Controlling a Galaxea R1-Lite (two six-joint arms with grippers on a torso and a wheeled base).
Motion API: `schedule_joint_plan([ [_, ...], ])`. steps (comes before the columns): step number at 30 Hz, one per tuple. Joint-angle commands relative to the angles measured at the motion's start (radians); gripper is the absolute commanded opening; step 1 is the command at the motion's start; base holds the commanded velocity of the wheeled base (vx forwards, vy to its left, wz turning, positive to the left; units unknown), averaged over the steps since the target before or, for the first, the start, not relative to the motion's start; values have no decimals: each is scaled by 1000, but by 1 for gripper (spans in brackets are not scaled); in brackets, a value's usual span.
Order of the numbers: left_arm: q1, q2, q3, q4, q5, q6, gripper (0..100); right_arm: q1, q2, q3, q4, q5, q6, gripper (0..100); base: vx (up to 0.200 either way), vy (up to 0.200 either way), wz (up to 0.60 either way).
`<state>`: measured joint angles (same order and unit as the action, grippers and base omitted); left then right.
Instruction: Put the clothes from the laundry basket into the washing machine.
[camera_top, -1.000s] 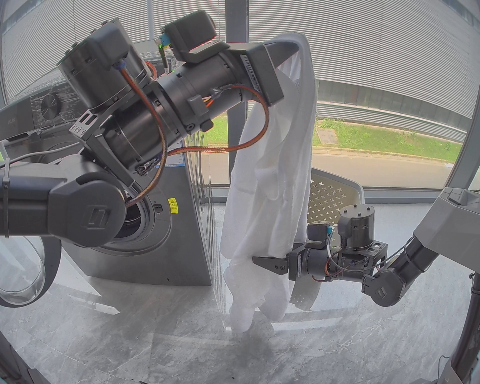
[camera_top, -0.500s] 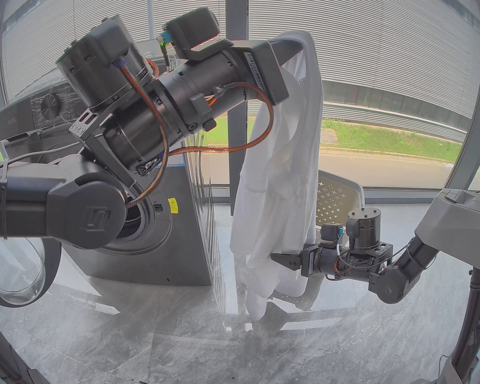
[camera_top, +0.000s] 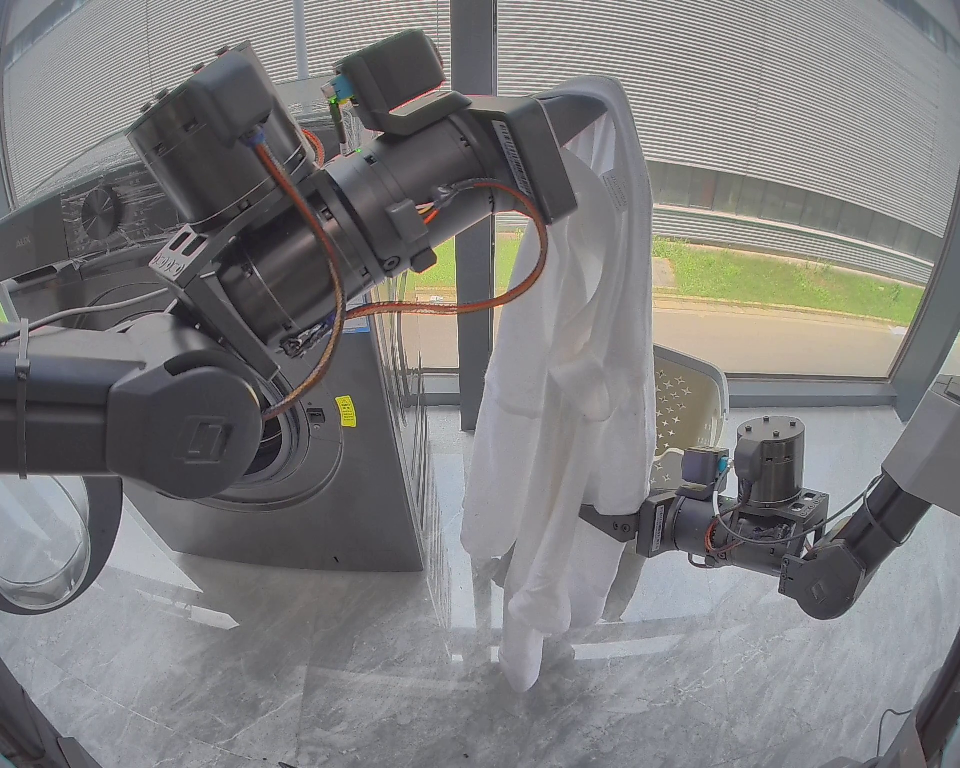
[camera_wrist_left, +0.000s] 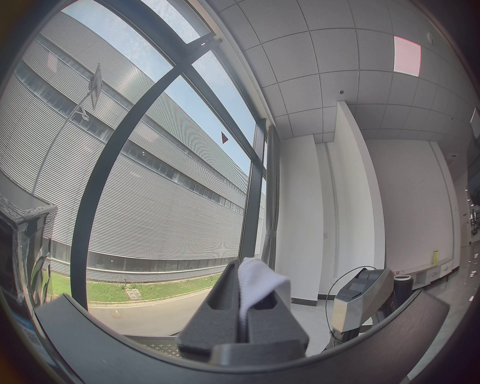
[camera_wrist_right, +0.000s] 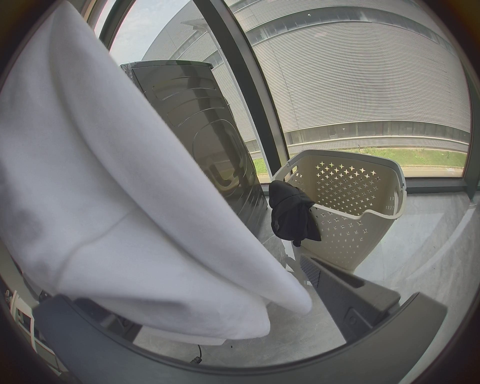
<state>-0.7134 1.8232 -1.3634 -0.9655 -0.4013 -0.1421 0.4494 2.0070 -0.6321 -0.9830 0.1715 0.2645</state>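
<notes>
A long white garment (camera_top: 565, 400) hangs from my left gripper (camera_top: 590, 95), which is raised high and shut on its top edge; the left wrist view shows the fingers (camera_wrist_left: 220, 310) pinching the white cloth (camera_wrist_left: 260, 282). My right gripper (camera_top: 600, 520) is level with the garment's lower part and touches its side. It is open: one finger (camera_wrist_right: 350, 295) stands free and the cloth (camera_wrist_right: 125, 210) covers the other. The cream laundry basket (camera_wrist_right: 360, 200) stands behind with a black garment (camera_wrist_right: 292, 215) over its rim. The grey washing machine (camera_top: 340, 490) is at the left.
The machine's round glass door (camera_top: 45, 545) hangs open at the far left, and my left arm hides most of the drum opening (camera_top: 265, 440). A large window runs behind everything. Bare grey marble floor (camera_top: 350, 670) lies in front of the machine and basket.
The white garment has swung to the right with my left gripper. My right gripper has drawn back to the right alongside it, still at the garment's lower part.
</notes>
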Motion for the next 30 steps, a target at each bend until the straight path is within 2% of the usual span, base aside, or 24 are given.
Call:
schedule_joint_plan([
  [1, -3, 13, 0, -1, -4, -1, 0, 0, -50, 37, 0, -1, 1, 100, 0, 0, 0],
  [3, -3, 11, 0, -1, -7, -1, 0, -1, -51, 32, 0, 22, -11, 100, 0, 0, 0],
  [8, -3, 7, -2, 1, -10, -4, 0, 5, -14, 34, 0, 218, -94, 100, 0, 0, 0],
  [10, -3, 7, -2, 1, -10, -4, 0, 5, -14, 34, 0, 218, -94, 100, 0, 0, 0],
  [12, -3, 1, -2, 1, -11, -4, 0, 2, 27, 17, -19, 255, -106, 100, 0, 0, 0],
  [15, -3, -2, -2, 1, -13, -5, 0, -9, 72, -3, -56, 278, -108, 100, 0, 0, 0],
  [26, -3, -5, -2, 1, -33, -13, 0, -49, 150, -133, -68, 272, -113, 100, 0, 0, 0],
  [30, -1, -5, -2, 1, -33, -22, 0, -34, 174, -175, -98, 303, -116, 100, 0, 0, 0],
])
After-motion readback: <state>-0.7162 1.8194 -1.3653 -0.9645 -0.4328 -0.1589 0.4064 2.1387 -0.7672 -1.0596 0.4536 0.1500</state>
